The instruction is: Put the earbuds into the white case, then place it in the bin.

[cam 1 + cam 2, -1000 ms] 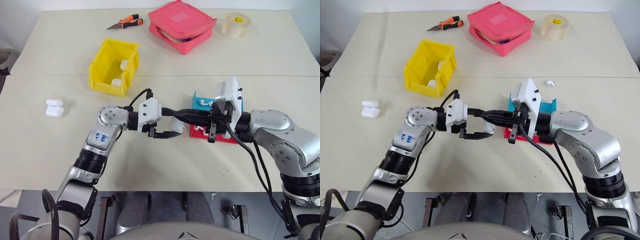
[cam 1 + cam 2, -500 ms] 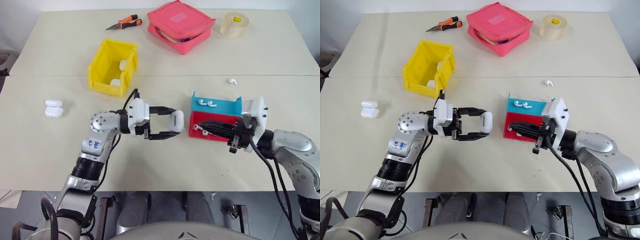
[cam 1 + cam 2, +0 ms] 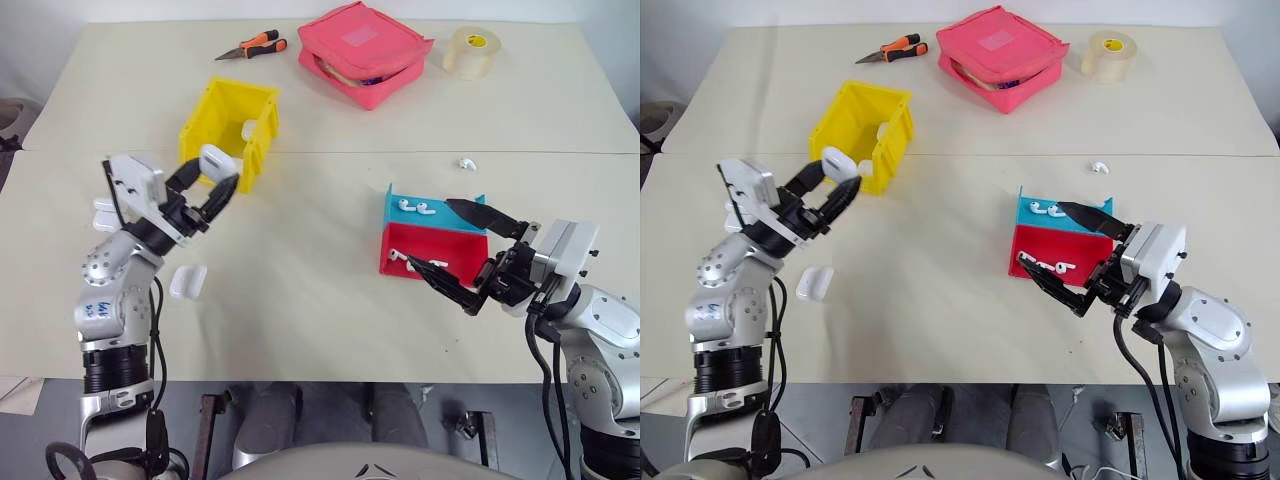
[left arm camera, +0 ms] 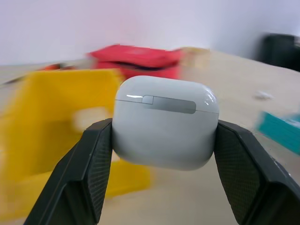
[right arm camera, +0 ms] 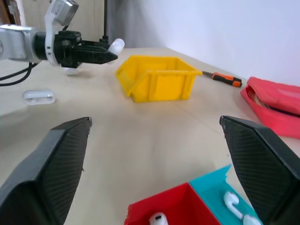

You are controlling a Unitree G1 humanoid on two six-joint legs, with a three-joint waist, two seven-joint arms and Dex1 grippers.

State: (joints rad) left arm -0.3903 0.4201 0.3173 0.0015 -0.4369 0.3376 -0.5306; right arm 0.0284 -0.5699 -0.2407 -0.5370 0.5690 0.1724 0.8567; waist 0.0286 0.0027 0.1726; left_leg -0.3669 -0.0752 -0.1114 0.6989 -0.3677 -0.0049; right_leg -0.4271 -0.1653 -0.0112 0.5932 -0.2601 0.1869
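My left gripper (image 3: 219,174) is shut on the white case (image 3: 217,160), whose lid is closed, and holds it in the air just in front of the yellow bin (image 3: 207,122). The left wrist view has the case (image 4: 164,122) clamped between both fingers, with the bin (image 4: 47,122) blurred behind. Over the red and blue trays my right gripper (image 3: 432,236) stands wide open with nothing in it. Earbuds lie in the blue tray (image 3: 414,207) and the red tray (image 3: 402,259). One earbud (image 3: 464,162) lies loose on the table.
White cases lie inside the bin (image 3: 248,128). Another case (image 3: 188,281) lies on the table below my left gripper, and more (image 3: 101,214) sit at the left edge. At the back are a pink pouch (image 3: 365,50), a tape roll (image 3: 472,50) and orange-handled pliers (image 3: 252,44).
My left gripper has carried the case left and back, from the table's middle to the bin's front. My right gripper has drawn back to the right and opened wide.
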